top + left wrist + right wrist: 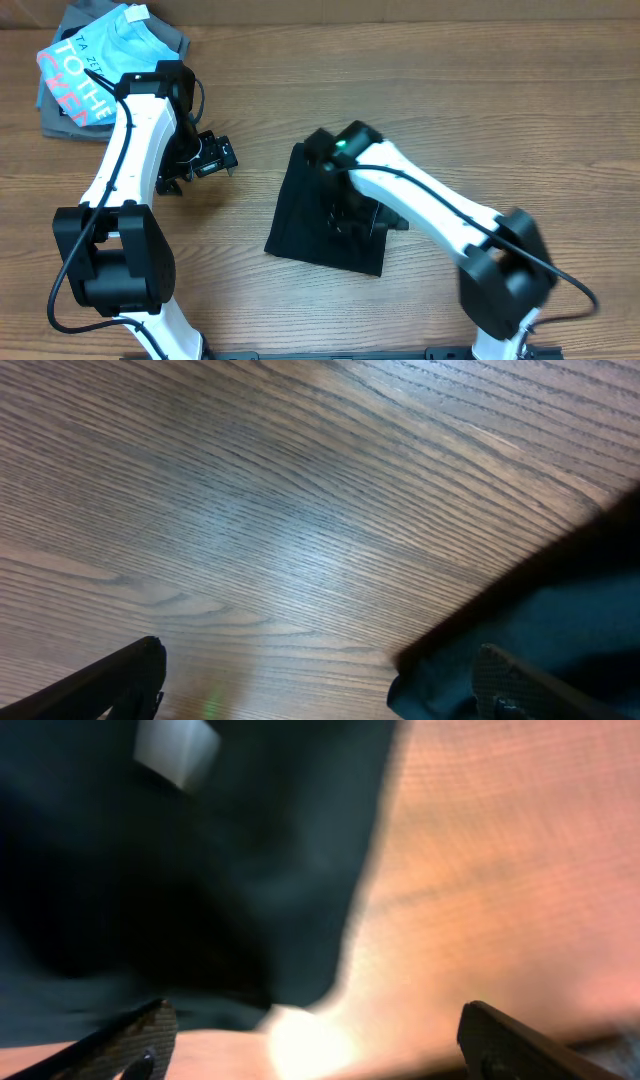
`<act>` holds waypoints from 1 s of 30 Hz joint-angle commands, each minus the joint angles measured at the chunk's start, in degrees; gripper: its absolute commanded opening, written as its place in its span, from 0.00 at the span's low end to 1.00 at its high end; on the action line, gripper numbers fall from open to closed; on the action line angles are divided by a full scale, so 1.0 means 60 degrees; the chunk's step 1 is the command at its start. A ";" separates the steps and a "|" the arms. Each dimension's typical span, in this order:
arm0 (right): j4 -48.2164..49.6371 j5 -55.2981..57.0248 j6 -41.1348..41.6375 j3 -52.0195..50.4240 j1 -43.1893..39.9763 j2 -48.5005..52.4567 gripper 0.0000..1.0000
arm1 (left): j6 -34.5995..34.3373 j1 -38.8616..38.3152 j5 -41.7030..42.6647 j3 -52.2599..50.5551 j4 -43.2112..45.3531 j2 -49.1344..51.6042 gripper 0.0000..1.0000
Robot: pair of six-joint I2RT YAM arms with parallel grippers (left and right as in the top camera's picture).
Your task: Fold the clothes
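– Starting at the far left corner, what lies on the brown wood-grain table (pixel 450 90)?

– A light blue tee with pink and white lettering (pixel 110 45), resting on top of grey folded garments (pixel 52 118). They are well apart from the garment being folded.

– And next along?

– The white left arm with black joints (pixel 130 150) reaches up from the near edge. The left gripper (pixel 318 665) hangs over bare wood with its black fingers (pixel 120 675) spread wide and nothing between them.

– Where is the garment being folded?

– The plain black short-sleeved shirt of soft fabric (pixel 310 215) lies flat around the middle of the table, folded into a compact four-sided bundle. It sits to the right of the left gripper, apart from it.

– What about the other side?

– The right gripper (pixel 315 1025) is over the right part of that bundle. Its fingers (pixel 510 1035) stand far apart and hold nothing. The black cloth fills the upper left of the wrist view, with a small white tag (pixel 175 750) showing near the top. That view is blurred, so I cannot tell whether the fingers touch the fabric.
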 commanded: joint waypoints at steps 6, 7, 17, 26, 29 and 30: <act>0.2645 -0.1475 -0.0812 -0.0506 -0.1293 -0.0423 0.77 | 0.0270 -0.0084 0.0178 -0.0055 -0.0029 -0.0142 1.00; 0.3253 -0.1982 -0.0809 -0.0798 -0.1512 -0.0423 0.68 | 0.0270 -0.0084 0.0178 -0.0055 -0.0026 -0.0142 1.00; 0.4889 -0.2350 -0.0474 -0.2310 -0.1636 -0.0215 0.56 | 0.0266 -0.0080 0.0182 -0.0055 0.0047 -0.0142 1.00; 0.5238 -0.2331 -0.0441 -0.2313 -0.1636 0.0270 0.41 | 0.0270 -0.0080 0.0178 -0.0055 0.0040 -0.0142 1.00; 0.5238 -0.2324 -0.0444 -0.2313 -0.1636 0.0528 0.34 | 0.0273 -0.0080 0.0178 -0.0055 0.0044 -0.0142 1.00; 0.5235 -0.2280 -0.0441 -0.2313 -0.1636 0.0597 0.30 | 0.0273 -0.0080 0.0175 -0.0055 0.0044 -0.0142 1.00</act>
